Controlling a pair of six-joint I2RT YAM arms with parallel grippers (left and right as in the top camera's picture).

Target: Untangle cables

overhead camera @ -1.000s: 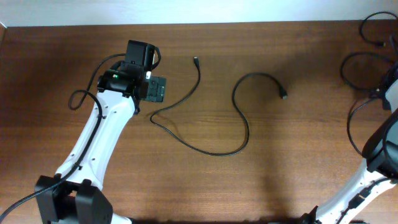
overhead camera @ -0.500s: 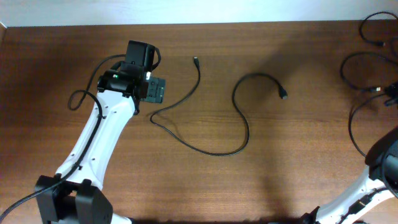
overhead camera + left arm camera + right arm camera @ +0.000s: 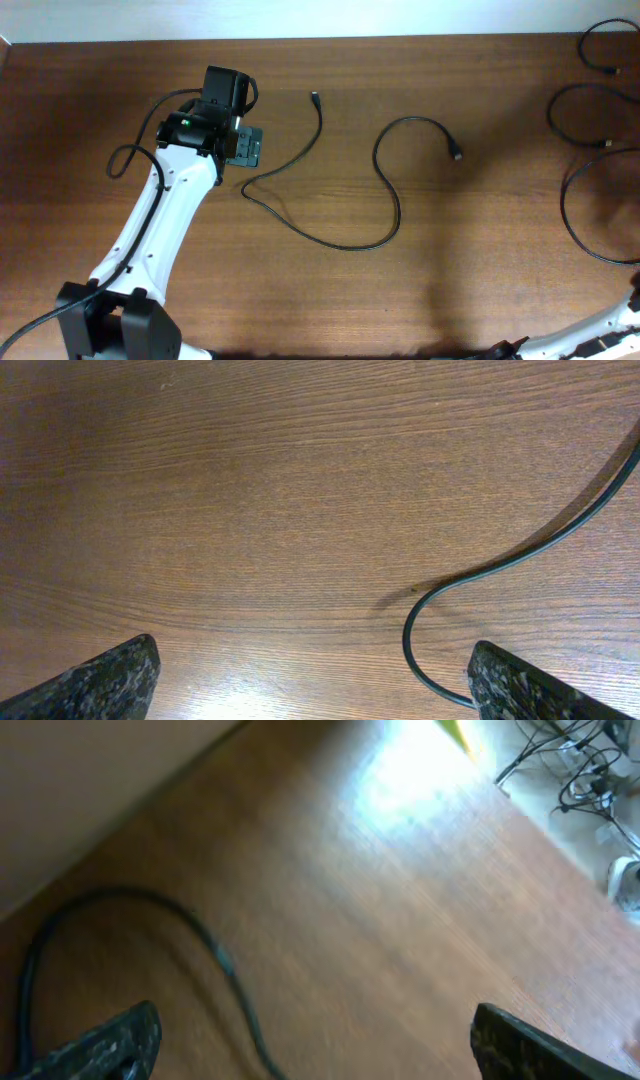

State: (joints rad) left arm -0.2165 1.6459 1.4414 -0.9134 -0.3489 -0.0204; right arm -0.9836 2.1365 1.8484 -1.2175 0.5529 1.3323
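Note:
One long black cable (image 3: 322, 240) snakes across the middle of the table, with a plug (image 3: 315, 97) at one end and another plug (image 3: 457, 154) at the other. More black cables (image 3: 572, 100) lie in loops at the right edge. My left gripper (image 3: 246, 147) hangs open just left of the long cable's bend. In the left wrist view that cable (image 3: 520, 555) curves down to the right fingertip (image 3: 525, 685), and the left gripper (image 3: 310, 682) holds nothing. My right gripper (image 3: 315, 1042) is open and empty above a blurred cable (image 3: 215, 952); it does not show in the overhead view.
The table's back edge meets a pale wall (image 3: 320, 18). The left arm (image 3: 160, 230) stretches from the lower left corner. Part of the right arm (image 3: 600, 325) shows at the bottom right. Beyond the table's edge lie other wires (image 3: 575, 770).
The right arm has pulled back out of the overhead view and its jaws have opened. A cable at the right edge now lies in a wide loop. The left arm has barely moved.

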